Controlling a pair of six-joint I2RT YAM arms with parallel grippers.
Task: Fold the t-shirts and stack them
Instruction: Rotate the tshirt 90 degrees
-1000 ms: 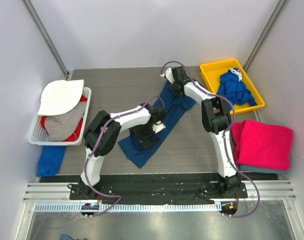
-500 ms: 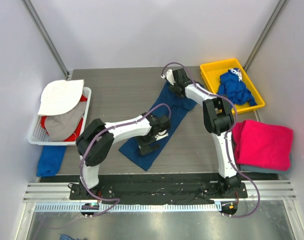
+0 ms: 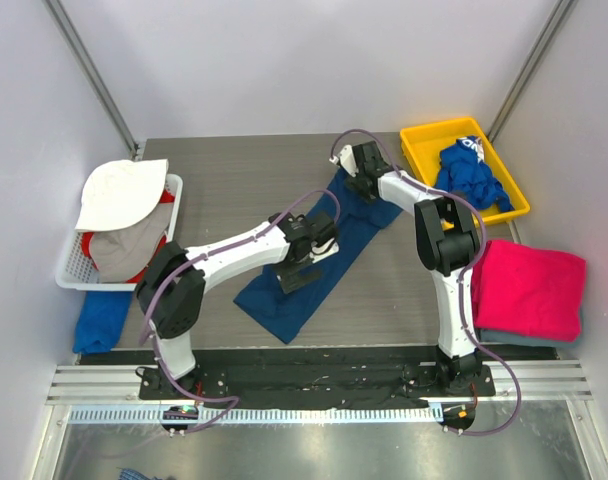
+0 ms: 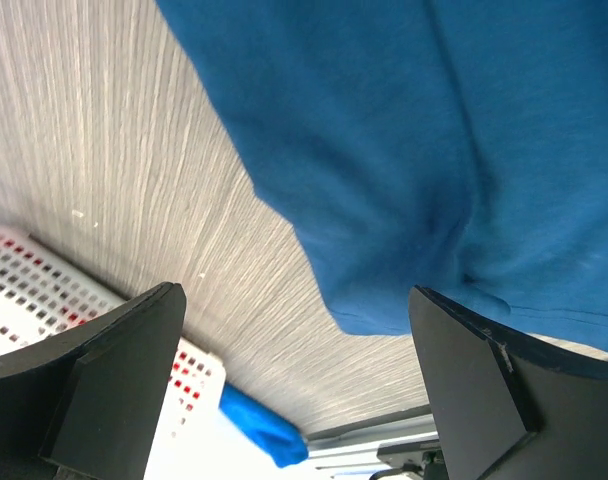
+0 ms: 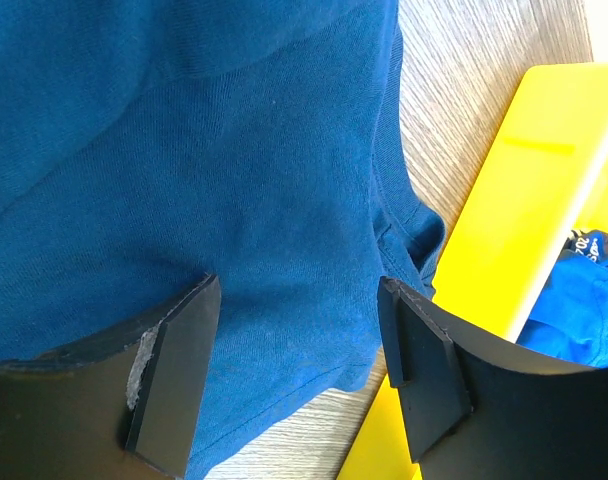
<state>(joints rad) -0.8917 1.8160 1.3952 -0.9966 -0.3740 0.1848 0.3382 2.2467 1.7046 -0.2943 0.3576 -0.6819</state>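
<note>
Grey table [image 3: 224,190] | dark-blue t-shirt [image 3: 274,305] beneath left end effector [image 4: 292,295], jaws apart

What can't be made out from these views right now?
- Top view: the left gripper covers the middle of the spread blue t-shirt.
- Lettering on the royal-blue t-shirt in the yellow bin: too small in the top view, cut off in the right wrist view.
- Whatever lies under the pink t-shirt: only a grey edge shows, top view.

No legible txt (lettering on royal-blue tee [image 3: 472,175] unreadable)
</note>
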